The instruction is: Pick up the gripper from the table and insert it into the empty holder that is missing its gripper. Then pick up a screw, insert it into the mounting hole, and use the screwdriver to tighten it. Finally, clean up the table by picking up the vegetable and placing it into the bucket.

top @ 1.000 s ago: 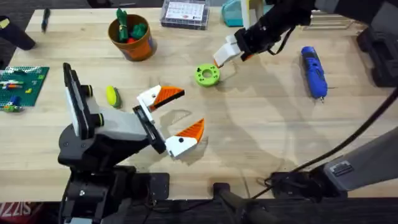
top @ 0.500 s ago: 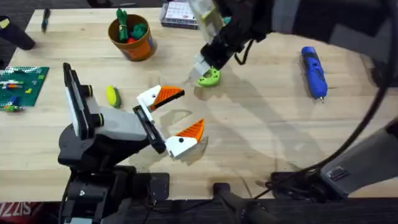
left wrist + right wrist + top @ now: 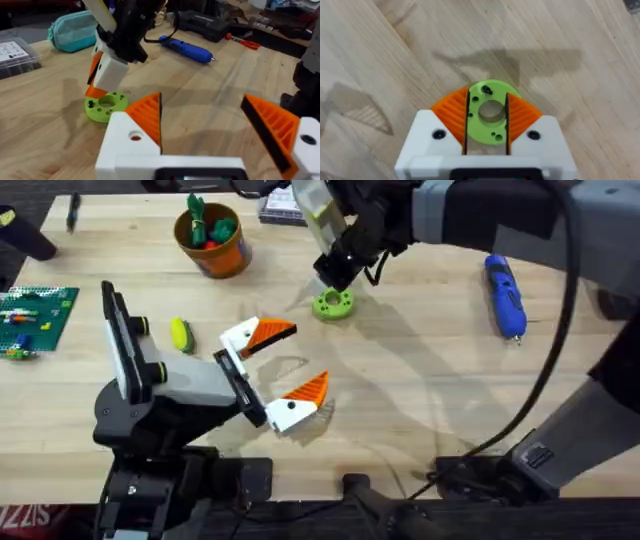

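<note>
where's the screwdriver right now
In the overhead view the blue screwdriver lies on the table's far right side, apart from the right tool, which hangs over the green disc.

vegetable left of left pincer, bucket behind

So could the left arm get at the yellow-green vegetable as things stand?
Probably yes. The vegetable lies on bare table just beside the left arm, nothing stacked on or against it, and the left tool is open, holding nothing. It would have to pull back and swing round.

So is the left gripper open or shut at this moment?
Open. The left gripper has its two orange pads spread wide apart, with bare table between them and nothing held.
</note>
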You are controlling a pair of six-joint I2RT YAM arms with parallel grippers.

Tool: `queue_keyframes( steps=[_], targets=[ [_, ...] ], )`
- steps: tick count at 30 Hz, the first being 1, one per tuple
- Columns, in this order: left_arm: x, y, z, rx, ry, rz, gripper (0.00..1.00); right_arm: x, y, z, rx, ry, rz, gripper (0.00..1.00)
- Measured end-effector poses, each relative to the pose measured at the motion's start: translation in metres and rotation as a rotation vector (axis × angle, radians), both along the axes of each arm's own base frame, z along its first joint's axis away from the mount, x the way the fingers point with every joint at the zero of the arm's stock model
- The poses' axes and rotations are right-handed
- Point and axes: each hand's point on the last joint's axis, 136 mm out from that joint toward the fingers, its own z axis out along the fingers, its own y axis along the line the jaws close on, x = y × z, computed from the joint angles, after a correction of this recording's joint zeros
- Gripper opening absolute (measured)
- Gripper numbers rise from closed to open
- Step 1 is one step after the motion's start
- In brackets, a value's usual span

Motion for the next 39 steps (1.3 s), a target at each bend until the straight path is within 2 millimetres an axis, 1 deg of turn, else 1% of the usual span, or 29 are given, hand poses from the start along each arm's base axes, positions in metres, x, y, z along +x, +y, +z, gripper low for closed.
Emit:
queue_keyframes(
  steps=[12,18,23,26,30,36,39],
  targets=[
    [0.000,0.000,0.000,0.000,0.000,0.000,0.986,0.004,0.008,-0.017,-0.003,0.005,0.010,0.357],
    [0.000,0.000,0.000,0.000,0.000,0.000,0.986,0.003,0.008,-0.034,-0.023,0.030,0.012,0.358],
    [0.000,0.000,0.000,0.000,0.000,0.000,0.986,0.004,0.009,-0.033,-0.020,0.026,0.013,0.353],
    [0.000,0.000,0.000,0.000,0.000,0.000,0.985,0.004,0.009,-0.033,-0.020,0.025,0.012,0.308],
    [0.000,0.000,0.000,0.000,0.000,0.000,0.985,0.004,0.009,-0.033,-0.019,0.024,0.013,0.220],
    [0.000,0.000,0.000,0.000,0.000,0.001,0.985,0.004,0.009,-0.033,-0.019,0.024,0.013,0.145],
    [0.000,0.000,0.000,0.000,0.000,0.001,0.985,0.004,0.009,-0.033,-0.020,0.026,0.013,0.136]
  ],
)
